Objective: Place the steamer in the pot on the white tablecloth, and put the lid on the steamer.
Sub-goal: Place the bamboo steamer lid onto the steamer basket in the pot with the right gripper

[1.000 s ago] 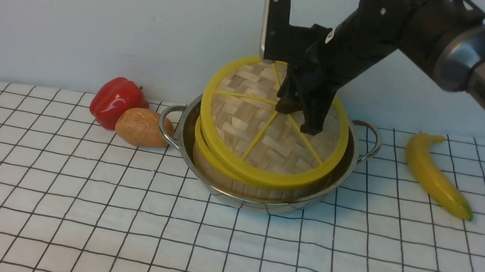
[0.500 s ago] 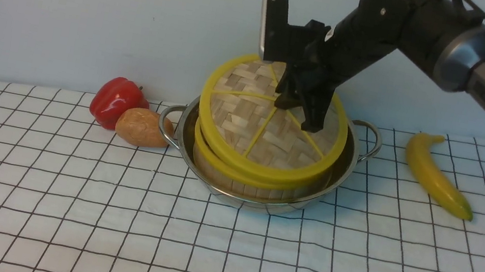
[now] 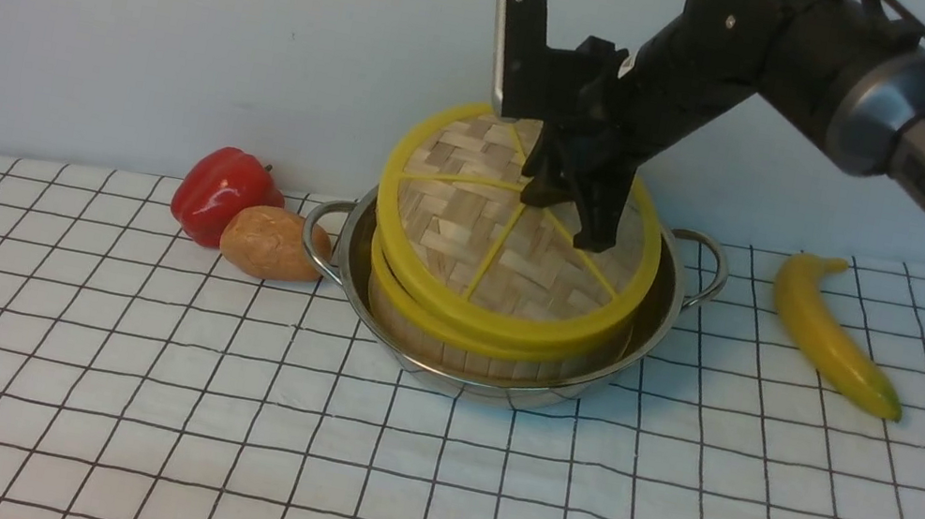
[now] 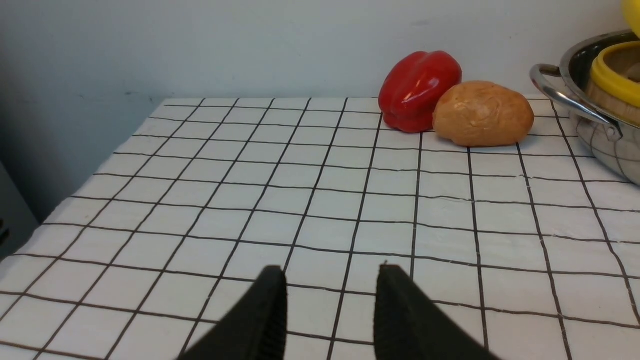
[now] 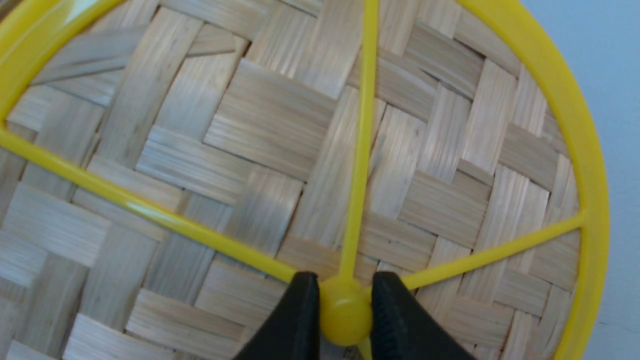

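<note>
The steel pot [image 3: 661,318] stands on the white tablecloth [image 3: 423,481] at the back middle. The steamer [image 3: 493,355] sits inside it; its contents are hidden. The lid [image 3: 467,232] lies tilted over the steamer, its near edge on the steamer's rim and its far edge raised. My right gripper [image 3: 571,212] is shut on the lid's yellow hub [image 5: 345,312], which shows squeezed between the black fingers in the right wrist view. My left gripper [image 4: 330,280] is open and empty above the cloth; the pot's handle [image 4: 565,95] shows in that view.
A red bell pepper [image 3: 222,193] and a brown potato [image 3: 270,243] lie touching just left of the pot. A yellow banana [image 3: 831,329] lies to the right of it. The wall stands close behind the pot.
The lid has hardly moved and is still tilted over the steamer. The right gripper keeps its hold on the hub.
</note>
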